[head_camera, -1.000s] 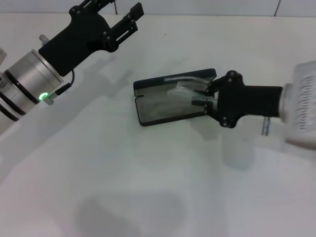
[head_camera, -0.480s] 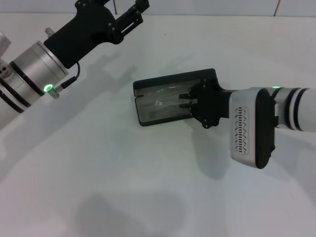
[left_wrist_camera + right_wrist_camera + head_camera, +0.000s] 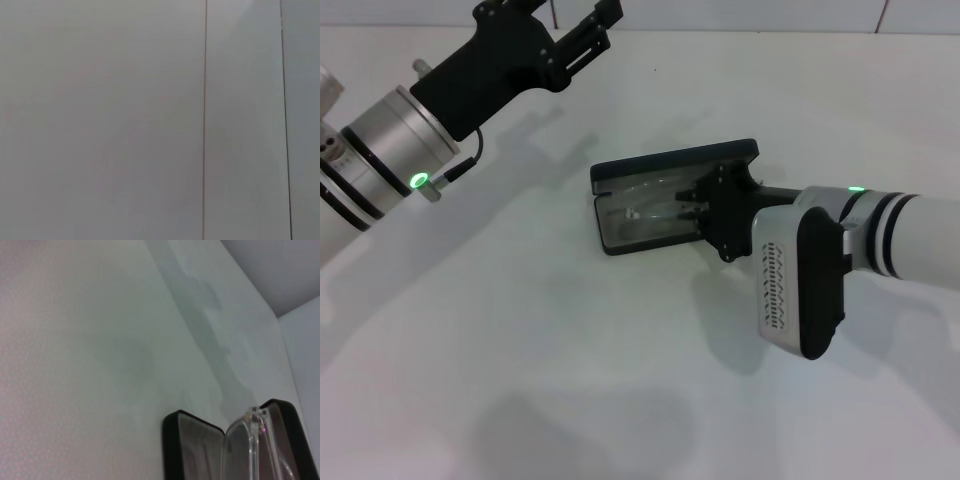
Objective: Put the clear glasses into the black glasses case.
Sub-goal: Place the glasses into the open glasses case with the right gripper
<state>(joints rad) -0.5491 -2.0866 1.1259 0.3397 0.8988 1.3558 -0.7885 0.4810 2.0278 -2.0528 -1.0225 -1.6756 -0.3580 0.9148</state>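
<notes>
Black hands point(image 3: 695, 210), silver-white arms, green status lights, grey vented housing

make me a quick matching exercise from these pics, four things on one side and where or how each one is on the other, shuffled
Things:
1. fully transparent clear glasses
2. flat black hinged glasses case
3. left gripper
4. right gripper

States:
A. lying open on the white table
B. raised near the table's far edge, away from the case, fingers spread
C. reaching into the case from its right end
D. resting over the grey lining inside the case

Pairs: 1-D, 2-A, 3-B, 4-C
</notes>
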